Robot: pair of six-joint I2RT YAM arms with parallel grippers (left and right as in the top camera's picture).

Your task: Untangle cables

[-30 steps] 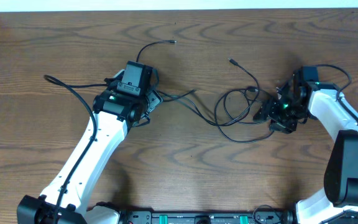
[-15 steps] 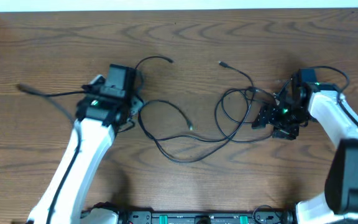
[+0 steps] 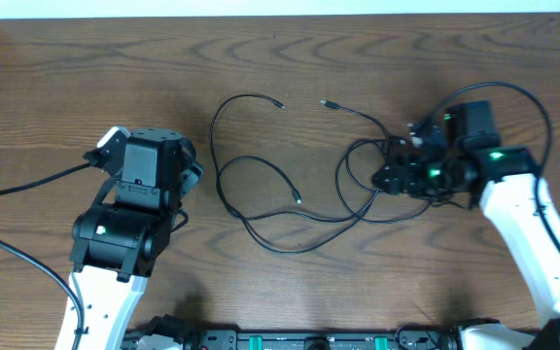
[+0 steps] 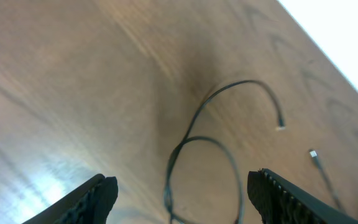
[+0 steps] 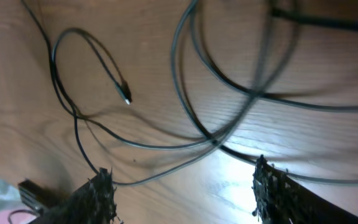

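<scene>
A brown wood-grain table point(image 3: 290, 49) fills our overhead view, with a white strip point(image 3: 290, 8) along its far edge. The cables point(image 3: 278, 247) lie mid-table, and we see only thin black cords. One sweeps in a wide, open curve across the centre and ends at the far side in a small plug point(image 3: 279, 104). Several loops lie over one another further right. A second plug point(image 3: 325, 101) lies just right of the first and apart from it.

The left arm point(image 3: 100, 311) rises from the near left corner, with its head pointing toward the far edge. It sits left of the cords and well apart from them. The right arm point(image 3: 528, 233) comes in from the near right and bends left, so its head sits at the right side of the stacked loops.

The overhead view hides both sets of fingers under the arms' heads (the wrist cameras settle it). The left gripper point(image 4: 182, 180) has its jaws spread wide with nothing in them, and the open curve of cord point(image 4: 199, 112) lies on the wood beyond. The right gripper point(image 5: 182, 180) is also spread wide. The crossing strands point(image 5: 211, 142), somewhat blurred, run across the wood beyond its two fingers, and neither finger is pinching any of them.
</scene>
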